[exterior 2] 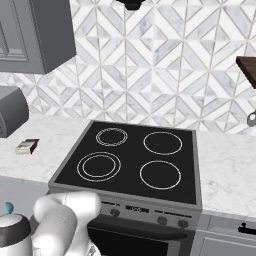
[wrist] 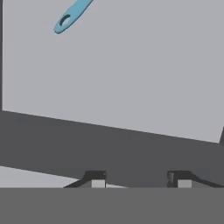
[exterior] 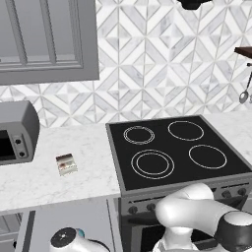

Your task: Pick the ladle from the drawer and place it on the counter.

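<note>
The ladle [wrist: 70, 16] is light blue. Its handle end, with a small hole, lies on the flat grey floor of the open drawer [wrist: 131, 65] at the top left of the hand view; the rest runs out of frame. My gripper [wrist: 139, 180] hovers over the drawer's near side, well apart from the ladle, fingertips [wrist: 98, 180] spread with nothing between them. In the left base view the hand sits low over the drawer [exterior: 69, 216], with a sliver of teal [exterior: 80, 232] beside it. The white marble counter [exterior: 83, 172] runs above the drawer.
A black cooktop [exterior: 172, 150] with white rings lies right of the counter stretch. A grey toaster oven [exterior: 15, 135] stands at the far left, and a small box [exterior: 66, 164] lies on the counter. A metal spoon [exterior: 244, 94] hangs on the right wall.
</note>
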